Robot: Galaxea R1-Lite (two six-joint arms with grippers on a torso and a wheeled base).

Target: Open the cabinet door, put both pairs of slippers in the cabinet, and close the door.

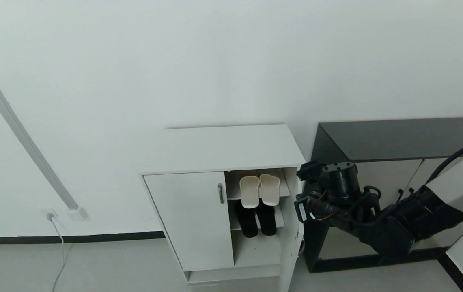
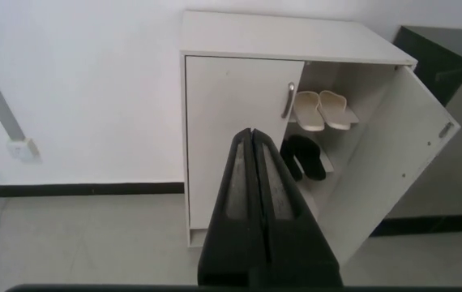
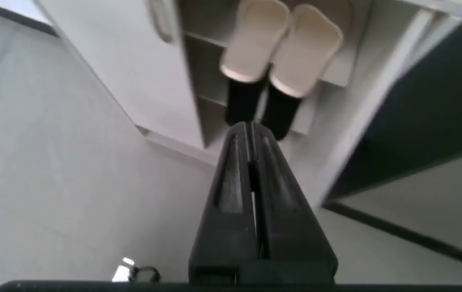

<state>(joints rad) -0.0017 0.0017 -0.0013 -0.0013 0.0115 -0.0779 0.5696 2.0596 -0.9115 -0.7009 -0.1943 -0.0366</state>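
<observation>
A white cabinet (image 1: 231, 148) stands on the floor against a white wall. Its left door (image 1: 190, 219) is closed and has a small metal handle (image 1: 220, 193) at its inner edge. Its right door (image 2: 401, 154) is swung open, out toward the robot, and shows the shelves inside.

A pair of cream slippers (image 1: 259, 190) lies side by side on the upper shelf, soles facing out and their ends sticking past the shelf's front edge. A pair of black slippers (image 1: 257, 221) lies side by side on the shelf just below them, also overhanging its front edge. The compartment under that shelf is bare.

A black cabinet (image 1: 401, 138) stands just beside the white one, on its right. The robot's right arm sits in front of the black cabinet, close against the outer side of the open door.

The right gripper (image 3: 252, 126) points toward the open compartment, near the black slippers, with its fingers pressed together and holding nothing. The left gripper (image 2: 253, 134) is held well back from the cabinet, facing its front, with its fingers also pressed together and empty.

A wall socket (image 1: 49, 213) with a cable sits low on the wall, well to the left of the cabinet.
</observation>
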